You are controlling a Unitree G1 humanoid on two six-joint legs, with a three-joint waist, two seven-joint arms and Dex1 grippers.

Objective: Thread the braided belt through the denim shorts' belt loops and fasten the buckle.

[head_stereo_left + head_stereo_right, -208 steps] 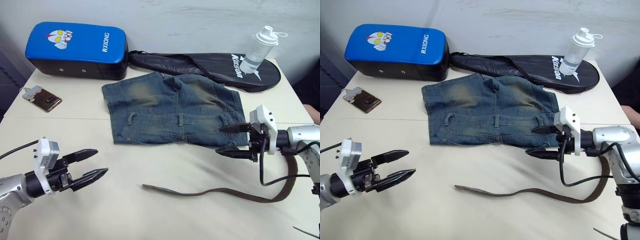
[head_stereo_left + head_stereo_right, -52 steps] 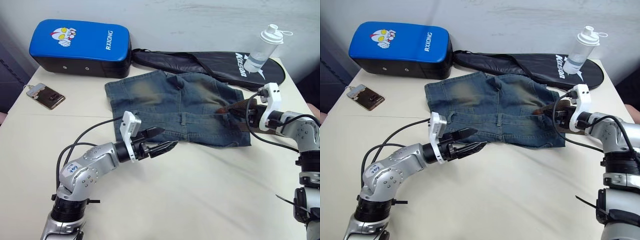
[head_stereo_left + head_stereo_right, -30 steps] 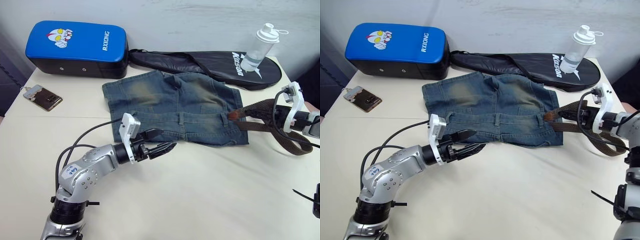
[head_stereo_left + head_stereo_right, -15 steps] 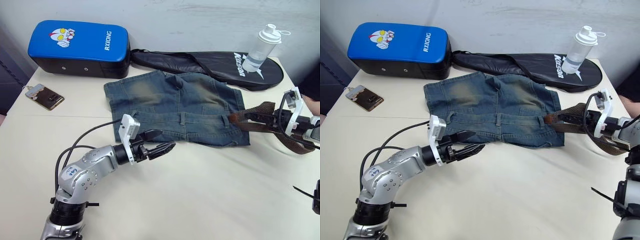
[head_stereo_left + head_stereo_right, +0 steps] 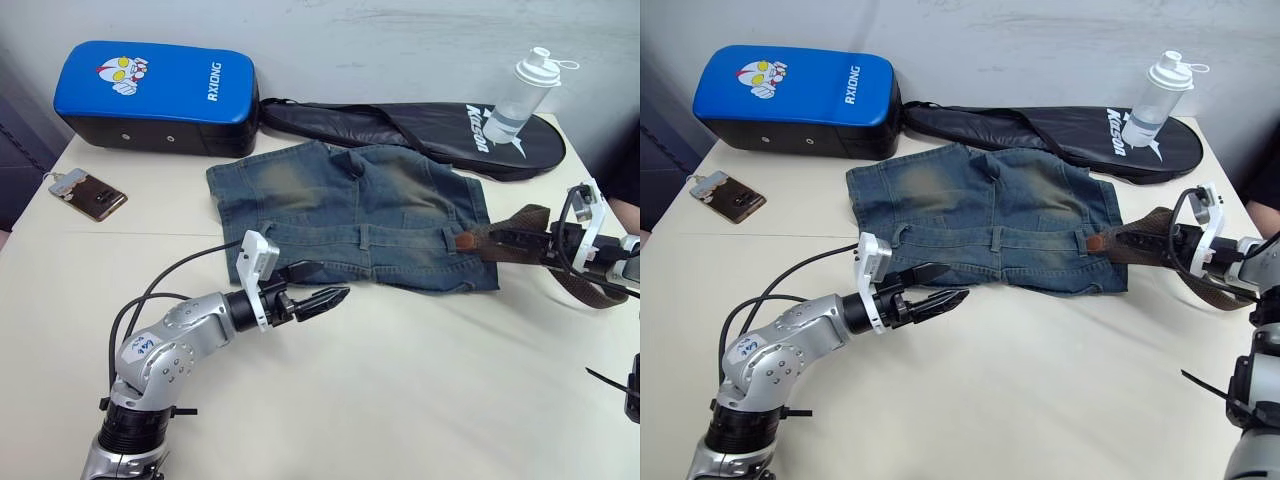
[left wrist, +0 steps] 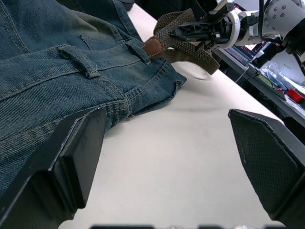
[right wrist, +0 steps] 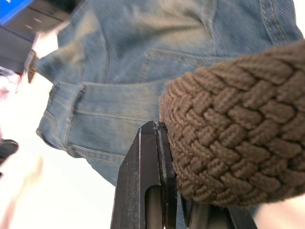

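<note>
Left eye view places the right gripper [image 5: 515, 240] just off the shorts' [image 5: 350, 215] waistband end, clamped on the belt [image 5: 510, 235]. We note the belt's tan leather tip [image 5: 464, 241] lies on the denim ahead of those fingers, at the nearest loop [image 6: 137, 49]. Behind the gripper the remaining belt is bunched in a slack fold on the table [image 5: 400, 390]; we cannot find the buckle.

The left gripper [image 5: 318, 297] hovers at the waistband's near edge with its fingers parted and nothing between them. From it, the middle loop [image 6: 78, 58] lies just ahead and the belt tip well beyond, toward the other arm.

We judge that the coming move turns on one alignment. The waistband runs straight from the right gripper toward the left one, and the belt's held part points along that same line. The right arm is the nearer to the tip and should feed it; the left arm is the nearer to the middle loop.

Risk, in our judgement: the limp tip may ride over the next loop.
</note>
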